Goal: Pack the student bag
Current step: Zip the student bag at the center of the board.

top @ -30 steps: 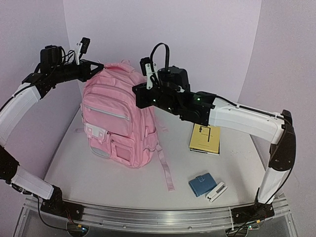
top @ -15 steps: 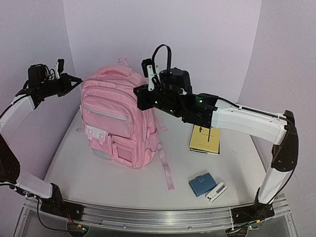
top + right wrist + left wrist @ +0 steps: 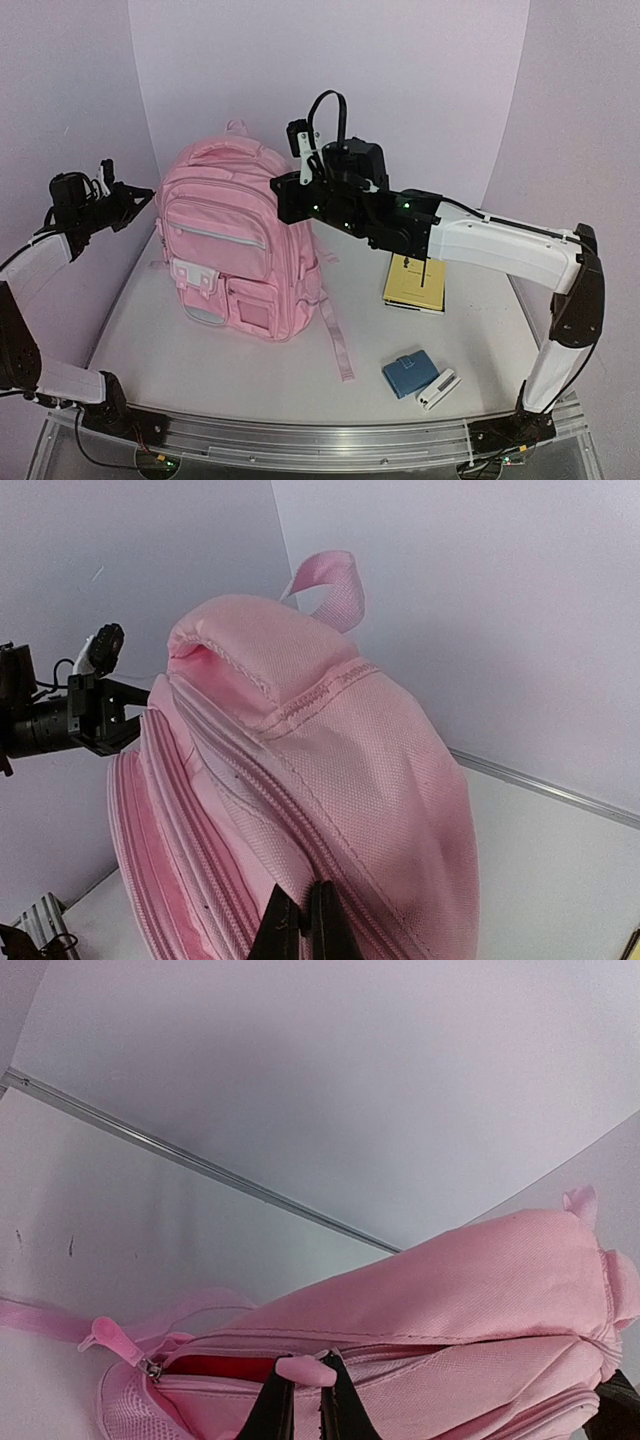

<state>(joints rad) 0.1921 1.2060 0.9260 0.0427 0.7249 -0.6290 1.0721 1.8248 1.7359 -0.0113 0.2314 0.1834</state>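
While the pink bag stands upright on the table, left of centre, both arms work at its upper part. The left gripper is closed, pinching a pink zip pull on the bag's left side. The right gripper is clamped on a fold of fabric on the bag's right shoulder, seemingly to steady it. The step in hand looks like opening the main compartment. The zip is parted only a short way, showing a thin red slit; whether that is lining or something inside cannot be told. The next move likely calls for drawing the pull further along the seam while the right arm keeps the bag from tipping or sliding. Nothing can be seen packed inside. To the bag's right, well apart from it, lie a yellow book, a blue pouch and, just beside the pouch, a small white item.
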